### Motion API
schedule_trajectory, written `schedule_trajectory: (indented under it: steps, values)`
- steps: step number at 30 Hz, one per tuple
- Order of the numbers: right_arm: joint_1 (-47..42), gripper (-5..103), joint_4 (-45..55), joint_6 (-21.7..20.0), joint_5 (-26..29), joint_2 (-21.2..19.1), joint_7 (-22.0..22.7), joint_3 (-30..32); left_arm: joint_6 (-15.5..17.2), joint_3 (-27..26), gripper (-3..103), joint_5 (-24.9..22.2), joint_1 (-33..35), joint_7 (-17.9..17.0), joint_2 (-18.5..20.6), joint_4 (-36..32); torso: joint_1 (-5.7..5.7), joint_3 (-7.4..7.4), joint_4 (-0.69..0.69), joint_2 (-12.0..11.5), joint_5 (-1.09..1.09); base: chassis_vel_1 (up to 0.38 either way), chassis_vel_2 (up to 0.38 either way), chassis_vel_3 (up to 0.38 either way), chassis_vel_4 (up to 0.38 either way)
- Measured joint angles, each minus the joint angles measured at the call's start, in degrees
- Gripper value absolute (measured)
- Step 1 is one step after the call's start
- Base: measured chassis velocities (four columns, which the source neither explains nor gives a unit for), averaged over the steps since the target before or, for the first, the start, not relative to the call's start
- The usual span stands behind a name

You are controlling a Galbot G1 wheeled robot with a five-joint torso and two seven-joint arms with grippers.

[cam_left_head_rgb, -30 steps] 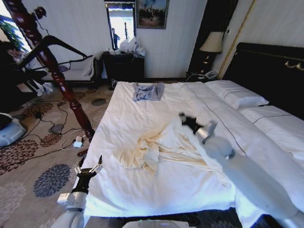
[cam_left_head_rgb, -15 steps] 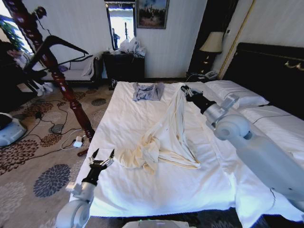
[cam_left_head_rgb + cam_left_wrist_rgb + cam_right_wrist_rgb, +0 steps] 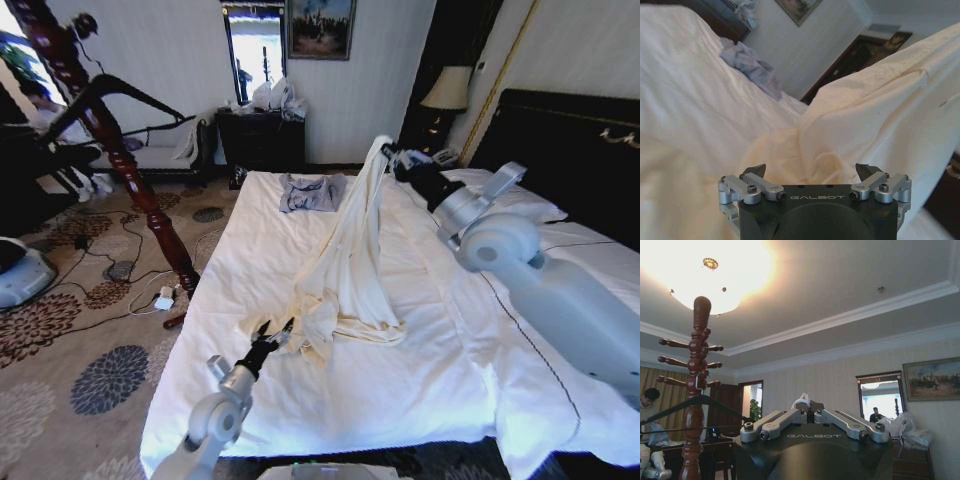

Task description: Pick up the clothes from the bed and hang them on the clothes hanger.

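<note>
Above the far half of the bed [image 3: 420,380], the right tool [image 3: 390,155] is raised and clenched on one end of the cream garment [image 3: 350,260]. Fabric hangs from it in a long taut drape down to the sheet; the lower part lies bunched on the white sheet near the middle of the bed. In the right wrist view the fingers [image 3: 790,416] are closed together with a small tuft of pale cloth [image 3: 802,401] pinched at their tips.

Left tool [image 3: 273,332] is low over the near part of the bed, just beside the bunched lower edge of the garment, fingers spread and released. Left wrist view: both fingertips [image 3: 756,170] apart, cream cloth [image 3: 870,120] directly ahead, none between them.

Black clothes hanger [image 3: 95,95] hangs on the reddish-brown wooden pole stand [image 3: 130,170] on the carpet, left of the bed and well apart from both tools. Folded grey-blue garment [image 3: 310,192] lies near the far edge of the bed. Black headboard [image 3: 570,140] at right.
</note>
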Motion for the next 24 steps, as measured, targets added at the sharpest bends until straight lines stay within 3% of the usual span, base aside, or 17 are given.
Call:
schedule_trajectory:
  steps: [5, 12, 13, 16, 22, 24]
  values:
    - [-2.91, 1, 1.40, -0.06, -0.38, -1.32, -0.02, 1.67, 1.02, 3.10, 100, -1.23, -4.49, -0.44, -4.99, 2.99, 0.00, 0.00, -0.01, 0.00, 0.01, 0.000, 0.000, 0.000, 0.000]
    - [-8.15, 1, 2.18, -0.21, -1.51, -2.92, -0.07, 4.85, 1.78, 8.03, 100, 1.19, -9.16, -1.72, -7.84, 6.83, 0.00, 0.00, -0.01, 0.00, 0.01, 0.000, 0.000, 0.000, 0.000]
    - [-10.07, 1, 2.88, -0.23, -2.00, -3.95, -0.24, 6.35, 2.50, 9.91, 100, 1.64, -11.67, -3.84, -8.29, 7.98, 0.00, 0.00, -0.01, 0.00, 0.01, 0.000, 0.000, 0.000, 0.000]
    - [-10.91, 1, 3.27, -0.25, -2.14, -4.36, -0.27, 7.20, 3.31, 10.18, 100, 1.48, -12.70, -5.68, -8.42, 7.97, 0.00, 0.00, -0.01, 0.00, -0.01, 0.000, 0.000, 0.000, 0.000]
    - [-12.27, 1, 4.21, -0.25, -2.15, -5.28, -0.27, 9.08, 7.82, 9.21, 100, -5.61, -12.55, -12.25, -6.16, 3.66, 0.00, 0.00, 0.01, 0.00, -0.01, 0.000, 0.000, 0.000, 0.000]
    - [-12.48, 1, 4.77, -0.25, -2.09, -5.82, -0.29, 9.33, 11.16, 8.29, 100, -8.17, -13.42, -16.11, -5.62, 2.60, -0.01, 0.00, 0.01, 0.00, -0.01, 0.000, 0.000, 0.000, 0.000]
